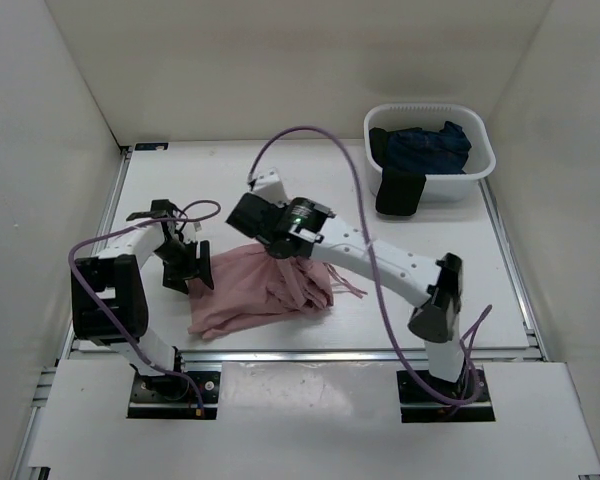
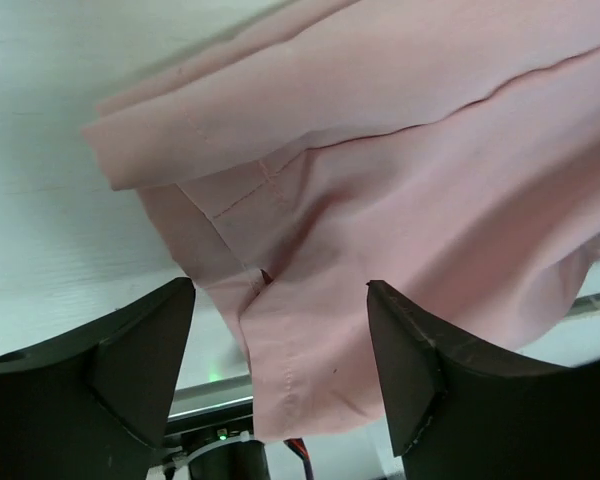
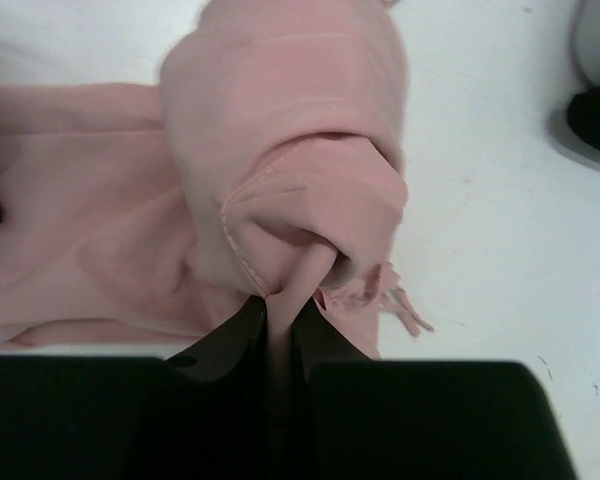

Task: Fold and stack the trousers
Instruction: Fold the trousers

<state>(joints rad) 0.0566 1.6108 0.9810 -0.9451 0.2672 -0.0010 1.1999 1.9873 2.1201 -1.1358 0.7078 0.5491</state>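
Bunched trousers (image 1: 265, 295) lie left of centre by the near edge of the worktop (image 1: 430, 210); right tool (image 3: 280, 335) clenched on a fabric fold; left tool (image 2: 280, 330) released, seemingly just above the hem.

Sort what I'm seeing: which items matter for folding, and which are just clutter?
Job: pink trousers, right gripper pinching them, open left gripper at their edge.
Lying about: white basket, navy garment inside it, black garment at its front.
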